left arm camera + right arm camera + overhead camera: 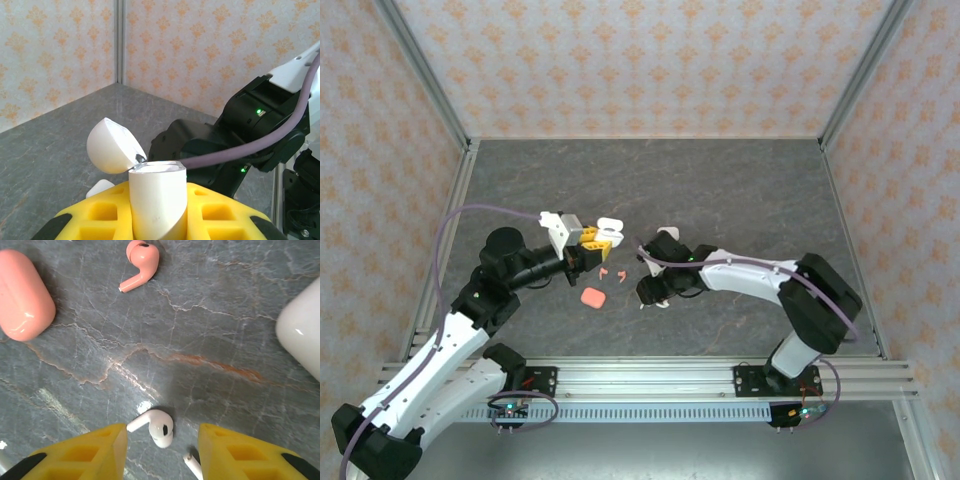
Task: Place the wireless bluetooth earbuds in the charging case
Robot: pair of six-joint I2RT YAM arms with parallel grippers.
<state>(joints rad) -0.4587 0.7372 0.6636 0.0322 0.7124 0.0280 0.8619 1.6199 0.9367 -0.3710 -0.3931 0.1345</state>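
My left gripper is shut on a white charging case, held upright between its yellow fingers with the lid flipped open to the left. From above, that case hangs over the table's middle at the left gripper. My right gripper points down at the table with its yellow fingers apart on either side of a white earbud lying flat; there is a gap on both sides. A second white earbud's stem lies by the right finger. A coral earbud lies farther off.
A shut coral case lies on the grey marbled table, and another white case sits off to the right. From above, two coral earbuds and the coral case lie between the arms. Patterned walls enclose the table.
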